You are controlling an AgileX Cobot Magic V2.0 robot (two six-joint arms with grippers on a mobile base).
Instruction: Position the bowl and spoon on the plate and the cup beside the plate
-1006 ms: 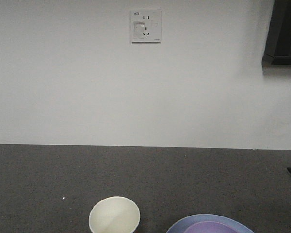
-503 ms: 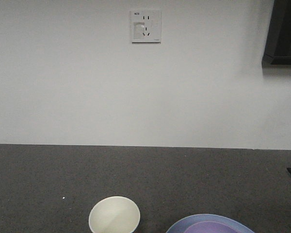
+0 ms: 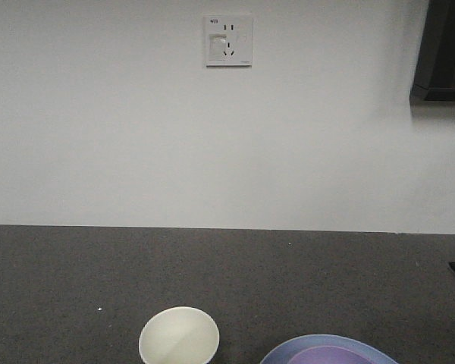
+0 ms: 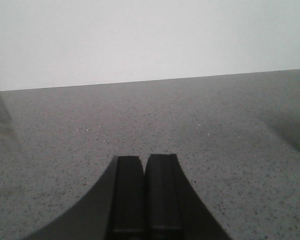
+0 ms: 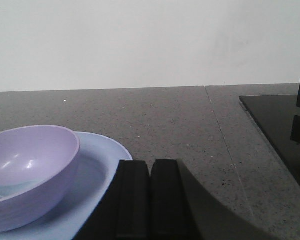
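— Where do the dishes sit?

— The lavender bowl (image 5: 30, 172) rests on the light blue plate (image 5: 102, 165); the cream cup (image 3: 179, 335) stands just beside the plate, on the dark bench (image 3: 76, 273). I can't make out the spoon for certain.

— And the pincers?

— The left pincer (image 4: 145, 197) and right pincer (image 5: 151, 200) are both closed, holding nothing.

— How would they handle?

— Probably light, stiff, smooth plastic; pinch the rims.
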